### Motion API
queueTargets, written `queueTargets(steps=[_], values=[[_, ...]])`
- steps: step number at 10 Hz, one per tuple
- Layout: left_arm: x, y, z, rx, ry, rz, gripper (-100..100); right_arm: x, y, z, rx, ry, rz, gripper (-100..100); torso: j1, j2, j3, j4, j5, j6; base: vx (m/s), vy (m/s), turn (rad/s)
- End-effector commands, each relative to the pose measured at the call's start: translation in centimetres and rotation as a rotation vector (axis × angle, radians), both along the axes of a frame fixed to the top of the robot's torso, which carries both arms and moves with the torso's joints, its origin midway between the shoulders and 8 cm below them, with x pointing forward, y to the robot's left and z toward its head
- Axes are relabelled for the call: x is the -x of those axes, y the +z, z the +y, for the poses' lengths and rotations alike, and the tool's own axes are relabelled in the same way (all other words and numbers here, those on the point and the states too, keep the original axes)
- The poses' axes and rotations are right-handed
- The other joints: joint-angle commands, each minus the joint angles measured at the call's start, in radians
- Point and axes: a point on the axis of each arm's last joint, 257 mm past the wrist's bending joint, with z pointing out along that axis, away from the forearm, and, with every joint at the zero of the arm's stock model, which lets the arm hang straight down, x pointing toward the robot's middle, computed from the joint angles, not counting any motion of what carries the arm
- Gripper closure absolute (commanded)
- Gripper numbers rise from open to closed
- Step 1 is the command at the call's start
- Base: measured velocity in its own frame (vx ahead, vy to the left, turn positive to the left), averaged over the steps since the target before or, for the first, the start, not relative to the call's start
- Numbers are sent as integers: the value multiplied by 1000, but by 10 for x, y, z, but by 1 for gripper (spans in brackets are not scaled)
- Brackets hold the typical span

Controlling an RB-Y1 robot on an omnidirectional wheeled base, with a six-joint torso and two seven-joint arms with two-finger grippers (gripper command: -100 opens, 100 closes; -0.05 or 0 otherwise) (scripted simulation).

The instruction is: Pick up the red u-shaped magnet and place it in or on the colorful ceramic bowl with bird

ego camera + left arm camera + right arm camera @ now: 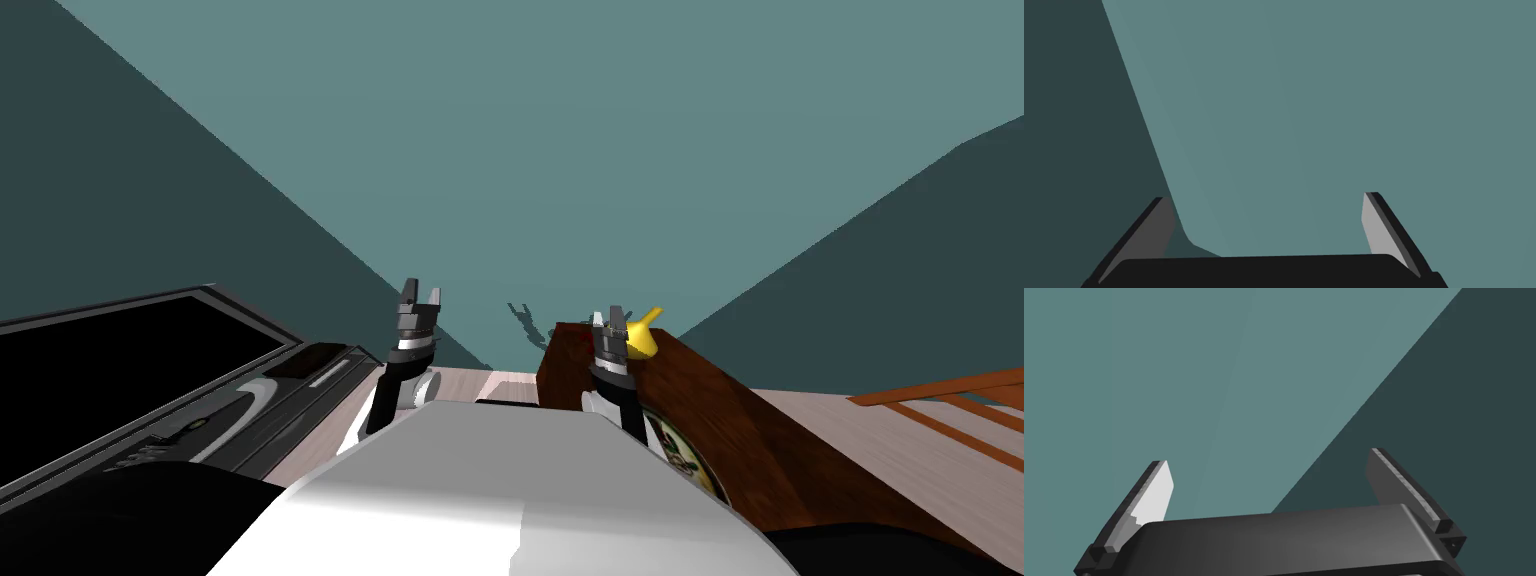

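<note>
A colourful patterned bowl (688, 460) sits on a dark brown wooden table (740, 430) at my right, partly hidden behind my chest. My right gripper (610, 318) hovers over the table's far end, and its fingers (1155, 488) stand open with nothing between them. A small dark red patch (583, 339) lies on the table just left of that gripper; I cannot tell whether it is the magnet. My left gripper (421, 294) is raised off to the left of the table, with its fingers (1374, 225) open and empty.
A yellow funnel-like object (645, 339) stands on the table right beside the right gripper. A black screen on a low dark unit (130, 370) lies at my left. A brown slatted frame (950, 400) is at the far right. Teal walls stand ahead.
</note>
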Motion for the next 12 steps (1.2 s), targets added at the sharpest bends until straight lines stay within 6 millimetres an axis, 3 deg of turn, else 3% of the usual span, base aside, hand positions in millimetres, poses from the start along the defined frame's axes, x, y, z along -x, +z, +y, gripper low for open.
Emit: queueTargets(steps=[1, 3, 7, 12], values=[[0, 0, 0, 0, 0, 0, 0, -1, -3, 0, 29, 9, 15, -100, 0, 0, 0, 0, 0, 0, -3, 94, 11], [0, 0, 0, 0, 0, 0, 0, -3, -8, -1, 62, 14, 38, -100, 10, -1, 0, 0, 2, 0, 18, 161, -28], [0, 0, 0, 0, 0, 0, 0, -9, -28, -8, 150, 12, 115, -100, 5, -2, -1, -1, 1, 0, 30, 85, -47], [0, 0, 0, 0, 0, 0, 0, -18, -75, -31, 322, -20, 282, -100, 5, -2, -1, 0, 1, 0, 26, 80, -64]])
